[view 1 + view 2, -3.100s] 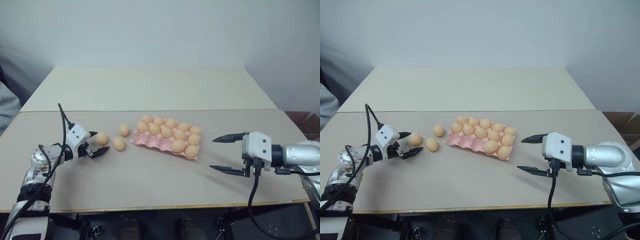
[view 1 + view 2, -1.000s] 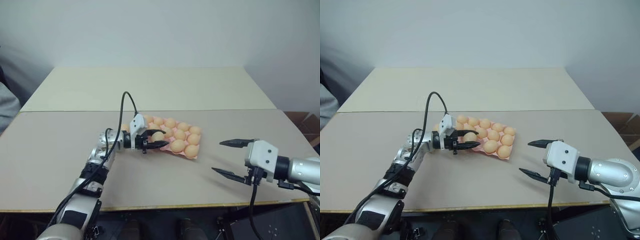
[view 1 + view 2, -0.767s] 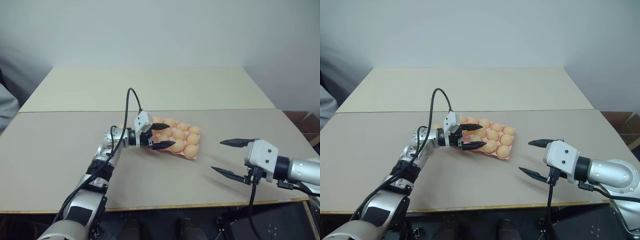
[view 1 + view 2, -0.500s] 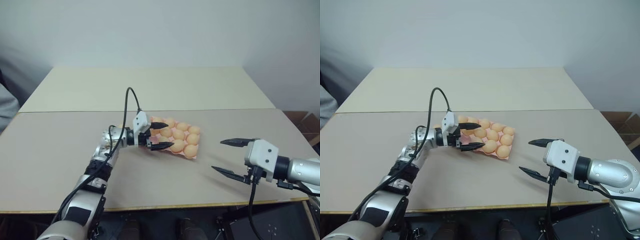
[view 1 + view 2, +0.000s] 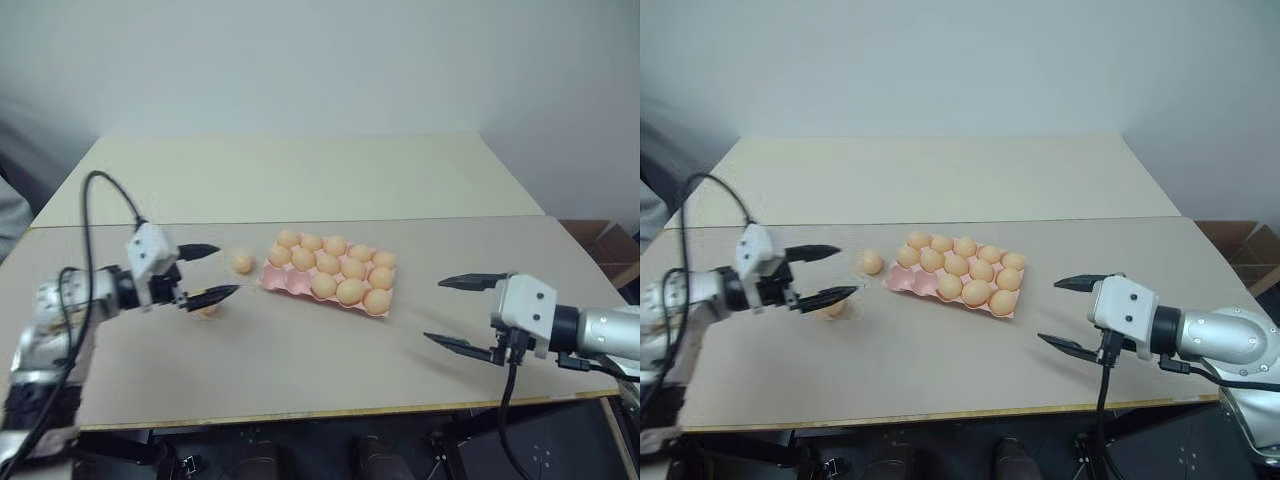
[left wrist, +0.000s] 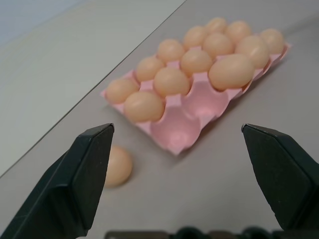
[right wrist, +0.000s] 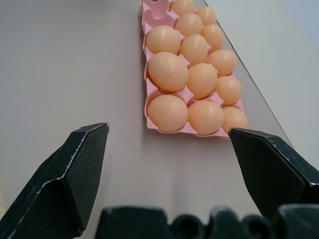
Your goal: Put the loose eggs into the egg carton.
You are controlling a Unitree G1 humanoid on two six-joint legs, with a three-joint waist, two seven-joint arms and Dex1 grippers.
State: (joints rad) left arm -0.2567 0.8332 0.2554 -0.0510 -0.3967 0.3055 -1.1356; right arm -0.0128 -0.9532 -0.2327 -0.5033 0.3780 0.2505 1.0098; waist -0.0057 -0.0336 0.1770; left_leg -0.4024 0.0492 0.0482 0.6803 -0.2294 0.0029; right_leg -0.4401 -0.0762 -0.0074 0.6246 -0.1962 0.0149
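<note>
The egg carton (image 5: 327,279) holds 13 eggs, 2 cups bare; both tools' fingers spread apart, gripping nothing.

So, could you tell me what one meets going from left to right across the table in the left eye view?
Left gripper → loose egg → egg carton → right gripper.
</note>
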